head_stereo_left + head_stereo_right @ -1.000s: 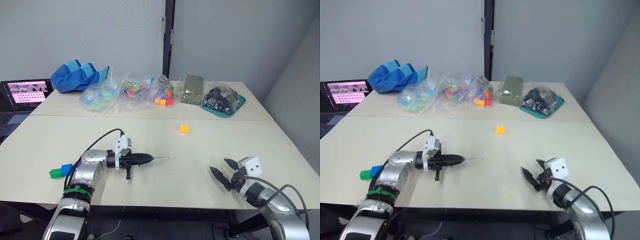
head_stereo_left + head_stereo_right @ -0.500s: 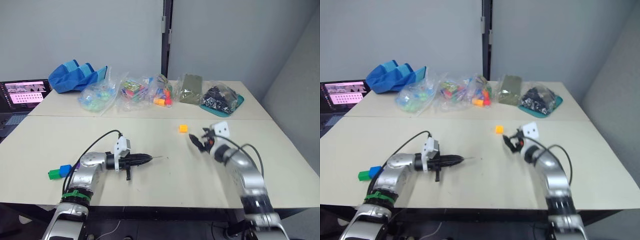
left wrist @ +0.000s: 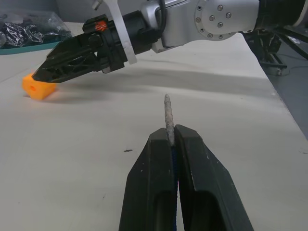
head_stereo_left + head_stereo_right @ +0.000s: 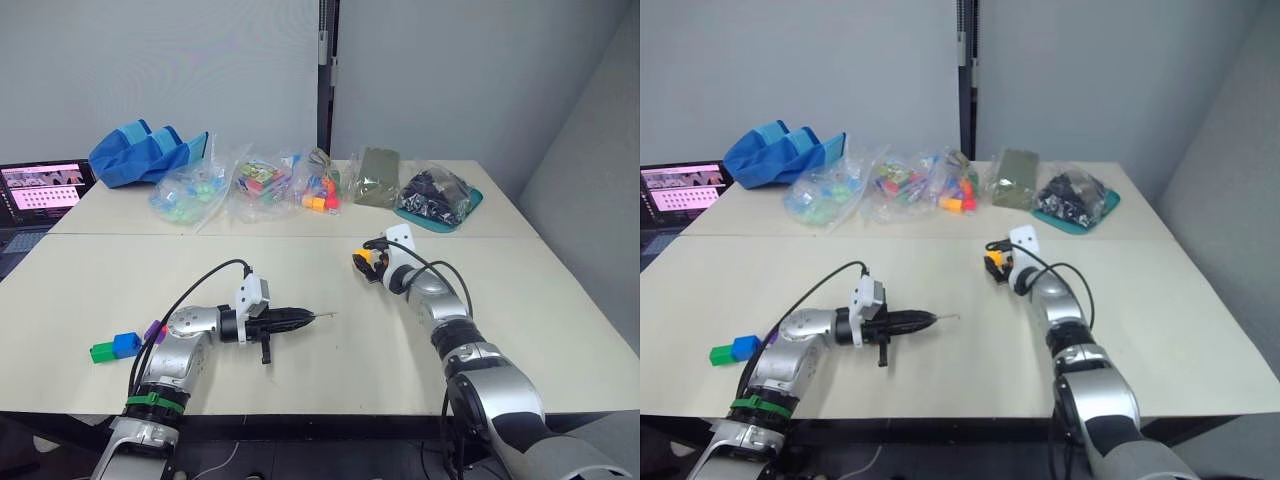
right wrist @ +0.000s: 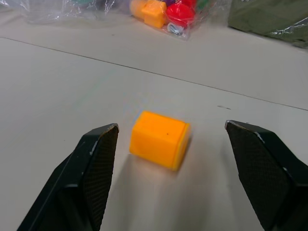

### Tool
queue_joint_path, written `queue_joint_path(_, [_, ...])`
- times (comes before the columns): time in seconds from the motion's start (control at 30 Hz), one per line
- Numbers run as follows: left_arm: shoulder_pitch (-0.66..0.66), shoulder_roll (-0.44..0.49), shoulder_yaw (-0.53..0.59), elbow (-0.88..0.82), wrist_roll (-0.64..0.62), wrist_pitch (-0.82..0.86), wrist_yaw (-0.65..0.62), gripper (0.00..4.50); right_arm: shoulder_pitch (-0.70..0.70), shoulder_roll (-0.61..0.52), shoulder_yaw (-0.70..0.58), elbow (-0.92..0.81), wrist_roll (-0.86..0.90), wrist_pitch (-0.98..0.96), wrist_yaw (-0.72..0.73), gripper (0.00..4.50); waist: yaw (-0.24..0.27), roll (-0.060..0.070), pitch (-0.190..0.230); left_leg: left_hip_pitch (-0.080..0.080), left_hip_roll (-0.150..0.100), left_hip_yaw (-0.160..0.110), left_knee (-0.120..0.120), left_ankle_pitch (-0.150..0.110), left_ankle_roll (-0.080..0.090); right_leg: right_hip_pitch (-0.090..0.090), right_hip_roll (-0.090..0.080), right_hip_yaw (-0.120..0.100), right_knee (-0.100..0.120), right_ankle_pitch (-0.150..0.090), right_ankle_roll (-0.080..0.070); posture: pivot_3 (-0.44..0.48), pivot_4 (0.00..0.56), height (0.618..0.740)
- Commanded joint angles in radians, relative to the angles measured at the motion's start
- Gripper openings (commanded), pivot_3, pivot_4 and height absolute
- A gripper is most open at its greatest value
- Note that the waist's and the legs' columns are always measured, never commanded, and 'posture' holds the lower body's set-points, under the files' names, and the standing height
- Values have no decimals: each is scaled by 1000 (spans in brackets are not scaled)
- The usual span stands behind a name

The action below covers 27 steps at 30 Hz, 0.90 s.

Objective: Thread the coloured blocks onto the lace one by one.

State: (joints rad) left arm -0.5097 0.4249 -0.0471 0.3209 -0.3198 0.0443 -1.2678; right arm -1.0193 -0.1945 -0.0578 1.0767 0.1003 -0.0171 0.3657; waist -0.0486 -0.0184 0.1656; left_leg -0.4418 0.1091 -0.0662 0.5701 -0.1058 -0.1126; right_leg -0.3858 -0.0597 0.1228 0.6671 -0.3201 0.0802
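The right hand (image 5: 168,159) is open, its two fingers spread wide to either side of the yellow-orange block (image 5: 160,139) and not touching it. The block rests on the table (image 4: 300,280), between the fingers and just ahead of them, with one hole-bearing face visible in the left wrist view.

The left hand (image 3: 170,136) is closed on the lace (image 3: 168,113), pinching it just behind the stiff pale tip, which projects forward from the fingertips and points roughly toward the right hand. The dark-blue cord itself is barely visible between the fingers (its trailing length cannot be traced).

Outward from the hands: the green block (image 4: 101,352), blue block (image 4: 127,343) and purple block (image 4: 155,330) lie close together near the left edge of the table, beside the left arm; whether they are already on the lace cannot be told. Clear bags of toy pieces (image 4: 262,184) sit along the far side.

Step in hand, as judged: pick-up of the yellow-orange block. The next move calls for closing the right fingers squarely on two opposite faces, leaving the hole unobstructed, then aligning that hole with the lace tip.
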Motion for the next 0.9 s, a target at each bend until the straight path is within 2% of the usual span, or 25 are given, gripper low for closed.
queue_joint_path(0.03, [-1, 9, 6, -44, -12, 8, 14, 0, -67, 18, -20, 81, -12, -61, -25, 3733, 0, 0, 0, 0, 0, 0, 0, 0, 0, 0, 0, 0, 0, 0, 0, 0, 150, 740])
queue_joint_path(0.37, [7, 20, 2, -72, -10, 29, 38, 0, -140, 51, -45, 228, -44, -84, -111, 3733, 1, 0, 0, 0, 0, 0, 0, 0, 0, 0, 0, 0, 0, 0, 0, 0, 150, 740])
queue_joint_path(0.47, [5, 20, -2, -75, -7, 34, 44, 0, -137, 54, -52, 246, -56, -83, -134, 3066, -1, 0, 0, 0, 0, 0, 0, 0, 0, 0, 0, 0, 0, 0, 0, 0, 150, 740])
queue_joint_path(0.63, [9, 17, -10, -82, -5, 39, 51, 0, -136, 53, -75, 253, -55, -98, -140, 1256, 0, 0, 0, 0, 0, 0, 0, 0, 0, 0, 0, 0, 0, 0, 0, 0, 150, 740])
queue_joint_path(0.9, [24, 17, -16, -92, -6, 45, 58, 0, -109, 42, -81, 233, -66, -125, -87, 1164, -2, 0, 0, 0, 0, 0, 0, 0, 0, 0, 0, 0, 0, 0, 0, 0, 150, 740])
